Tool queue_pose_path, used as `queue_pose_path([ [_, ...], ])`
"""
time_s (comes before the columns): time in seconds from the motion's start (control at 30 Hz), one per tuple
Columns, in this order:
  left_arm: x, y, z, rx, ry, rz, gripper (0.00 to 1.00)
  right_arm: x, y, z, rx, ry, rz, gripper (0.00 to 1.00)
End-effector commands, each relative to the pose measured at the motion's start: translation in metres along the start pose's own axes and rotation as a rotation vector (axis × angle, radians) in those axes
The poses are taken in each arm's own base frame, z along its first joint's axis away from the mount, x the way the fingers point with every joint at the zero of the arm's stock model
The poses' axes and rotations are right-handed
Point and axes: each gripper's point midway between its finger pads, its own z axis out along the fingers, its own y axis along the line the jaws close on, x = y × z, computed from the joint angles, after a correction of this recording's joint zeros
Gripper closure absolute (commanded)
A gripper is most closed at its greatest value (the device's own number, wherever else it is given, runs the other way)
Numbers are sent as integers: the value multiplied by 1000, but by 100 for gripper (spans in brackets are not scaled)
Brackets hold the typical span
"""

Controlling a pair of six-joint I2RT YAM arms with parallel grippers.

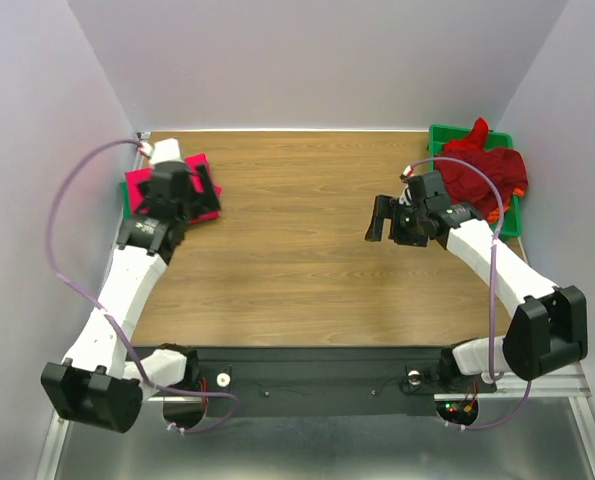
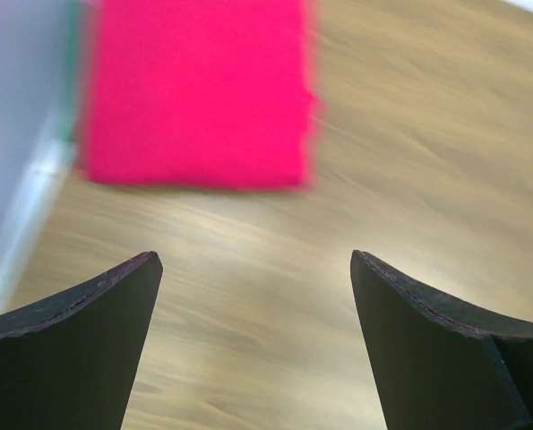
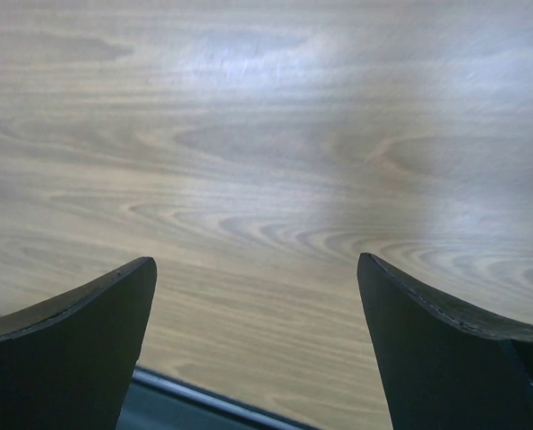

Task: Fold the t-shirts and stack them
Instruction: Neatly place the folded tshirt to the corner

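A bright pink-red t-shirt (image 1: 197,165) lies folded flat at the table's far left, by the wall. In the left wrist view it (image 2: 194,90) is a blurred rectangle ahead of the fingers, with a thin green edge (image 2: 72,63) at its left side. My left gripper (image 1: 199,190) hovers over it, open and empty (image 2: 253,269). A crumpled heap of dark red t-shirts (image 1: 482,165) with orange cloth (image 1: 493,212) showing at its edge fills the green tray (image 1: 442,135) at the far right. My right gripper (image 1: 382,218) is open and empty over bare wood (image 3: 257,269), left of the tray.
White walls enclose the wooden table (image 1: 297,250) on the left, back and right. A black rail (image 1: 307,365) with the arm bases runs along the near edge; it also shows at the bottom of the right wrist view (image 3: 203,399). Purple cables loop beside both arms.
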Motion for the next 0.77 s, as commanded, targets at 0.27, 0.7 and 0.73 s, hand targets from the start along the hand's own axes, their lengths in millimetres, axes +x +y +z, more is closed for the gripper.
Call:
queue_pose_path([
  [0.27, 68, -113, -40, 279, 113, -136, 1, -48, -3, -23, 64, -244, -2, 0],
  [0.7, 77, -173, -51, 385, 127, -31, 1, -46, -12, -27, 99, -292, 71, 0],
  [0.73, 78, -174, -50, 382, 129, -23, 1, -45, -13, -28, 102, -296, 74, 0],
])
